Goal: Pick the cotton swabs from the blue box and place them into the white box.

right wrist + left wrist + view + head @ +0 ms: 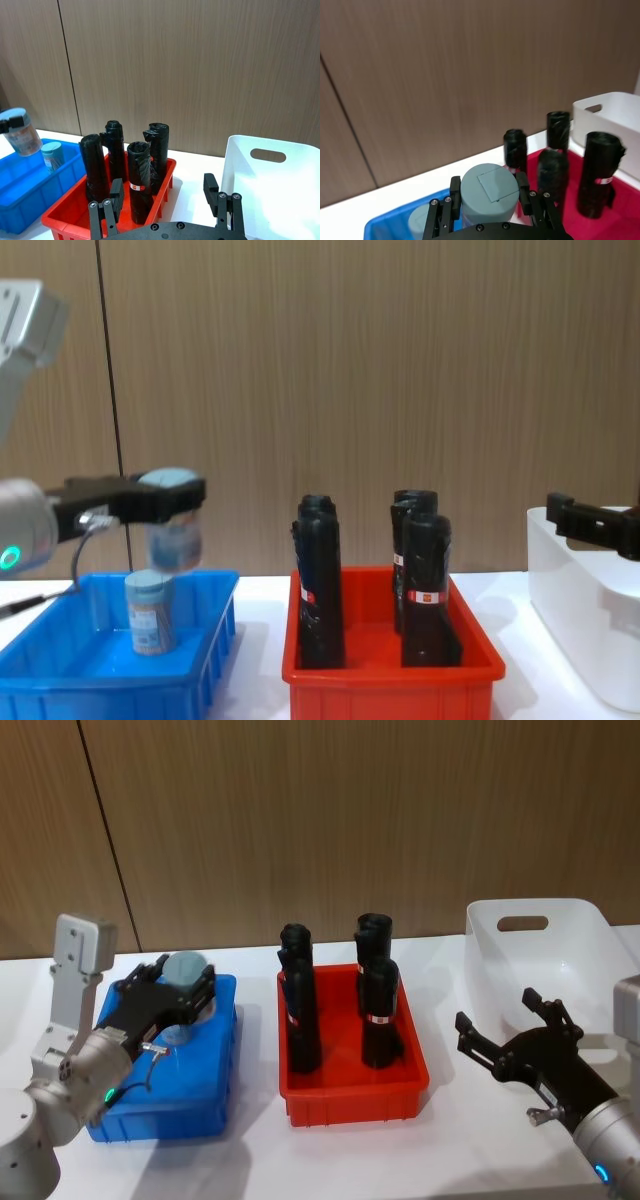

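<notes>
Left hand (182, 982) clamped on a cotton swabs jar (176, 535), held above blue box (60, 670) at bench (250, 1160) left end, likely to clear the rim. Second jar (148, 615) inside. Right hand (496, 1010) spread, idle by white box (585, 935).

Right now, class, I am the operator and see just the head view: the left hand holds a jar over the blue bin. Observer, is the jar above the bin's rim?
Observer: Yes; from the chest view the jar hangs above the blue bin rim, gripped at its lid by the left hand.
Operator: Anything left inside?
Observer: A second jar stands upright in the bin, under the held one.
Operator: How high is the right hand?
Observer: The right hand is about level with the white tub rim.
</notes>
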You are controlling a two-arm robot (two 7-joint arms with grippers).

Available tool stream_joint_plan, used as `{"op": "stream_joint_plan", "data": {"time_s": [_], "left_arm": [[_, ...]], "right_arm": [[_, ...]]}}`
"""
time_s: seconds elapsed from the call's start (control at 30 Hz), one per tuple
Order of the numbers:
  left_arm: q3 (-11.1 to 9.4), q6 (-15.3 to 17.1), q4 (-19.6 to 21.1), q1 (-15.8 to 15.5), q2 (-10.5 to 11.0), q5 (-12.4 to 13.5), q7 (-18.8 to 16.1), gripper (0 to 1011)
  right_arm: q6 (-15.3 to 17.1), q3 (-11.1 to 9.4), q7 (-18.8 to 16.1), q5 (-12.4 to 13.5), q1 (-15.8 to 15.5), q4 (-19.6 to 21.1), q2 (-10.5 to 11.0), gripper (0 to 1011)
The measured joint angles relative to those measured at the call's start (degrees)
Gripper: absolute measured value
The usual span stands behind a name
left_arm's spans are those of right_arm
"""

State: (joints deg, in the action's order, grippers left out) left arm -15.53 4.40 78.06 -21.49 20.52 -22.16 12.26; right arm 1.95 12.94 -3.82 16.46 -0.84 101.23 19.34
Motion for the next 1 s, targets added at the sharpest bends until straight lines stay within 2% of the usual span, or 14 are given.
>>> {"op": "stream_joint_plan", "data": {"time_s": [0.43, 0.63, 1.0], "left_arm": [[-0.85, -1.29, 4.49, -1.05, -0.39, 1.17, 8.14, 669], [-1.32, -2.04, 4.87, -1.95, -0.87, 1.22, 12.06, 670], [-2.49, -4.45, 3.73, -4.41, -2.40, 0.43, 21.30, 670]], "right_arm": [[0.00, 0.00, 0.00, 0.00, 0.00, 0.00, 0.00, 1001], [0.00, 0.00, 0.00, 0.00, 0.00, 0.00, 0.00, 1001], [0.00, 0.00, 0.00, 0.00, 0.00, 0.00, 0.00, 1001]]}}
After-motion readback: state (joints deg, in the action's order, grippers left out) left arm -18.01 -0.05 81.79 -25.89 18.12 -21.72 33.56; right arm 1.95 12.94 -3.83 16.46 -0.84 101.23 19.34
